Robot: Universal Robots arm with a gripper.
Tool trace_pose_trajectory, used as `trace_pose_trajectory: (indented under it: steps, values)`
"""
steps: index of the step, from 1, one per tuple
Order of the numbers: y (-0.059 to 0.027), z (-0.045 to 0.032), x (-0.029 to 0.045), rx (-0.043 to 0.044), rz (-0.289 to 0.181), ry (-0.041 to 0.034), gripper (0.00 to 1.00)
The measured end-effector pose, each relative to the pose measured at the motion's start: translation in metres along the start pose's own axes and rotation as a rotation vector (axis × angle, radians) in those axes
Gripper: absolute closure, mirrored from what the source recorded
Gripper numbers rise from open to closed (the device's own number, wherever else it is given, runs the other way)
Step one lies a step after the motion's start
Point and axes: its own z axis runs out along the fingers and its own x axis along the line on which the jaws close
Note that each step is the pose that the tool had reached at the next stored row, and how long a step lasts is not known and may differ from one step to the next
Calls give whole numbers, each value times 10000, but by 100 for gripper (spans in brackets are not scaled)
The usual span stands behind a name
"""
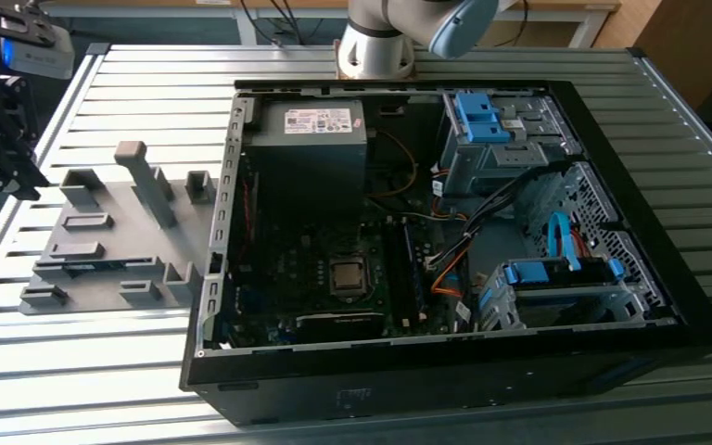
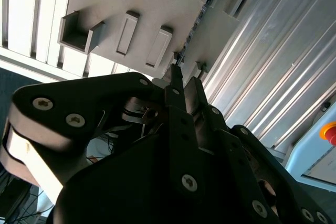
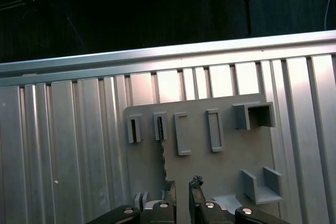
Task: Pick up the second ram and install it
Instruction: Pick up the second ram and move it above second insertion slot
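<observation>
a: gripper (image 3: 182, 186), position?
b: raised above the grey holder plate (image 3: 220, 174), not touching it. in the exterior view the gripper (image 1: 10, 158) hangs at the exterior view's left, by the plate's outer edge, on the side away from the computer case (image 1: 653, 306).

a: fingers (image 3: 170, 190)?
b: parted by a narrow gap. the grey plate shows through the gap in the first wrist view. nothing is clamped between them.

a: second ram (image 3: 163, 153), location?
b: on the holder plate, standing on edge as a thin dark strip. in the first wrist view one end sits at a small slot block and the strip runs across the plate toward the fingertips, lining up just beside one of them. the gripper looks higher than the strip, and contact cannot be judged. in the second wrist view the strip (image 2: 201, 14) runs slantwise over the plate beyond the fingertips. in the exterior view it (image 1: 82, 266) lies low among the blocks, well apart from the case.

a: case?
b: lying open on the slatted metal table (image 1: 121, 389), with the board and cables exposed. contents of the memory slots cannot be made out.
</observation>
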Motion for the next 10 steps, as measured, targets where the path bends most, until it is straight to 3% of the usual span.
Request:
trace_pose_trajectory:
  steps: [10]
  values:
    - [-2, 45, 8, 1, -2, 2, 75]
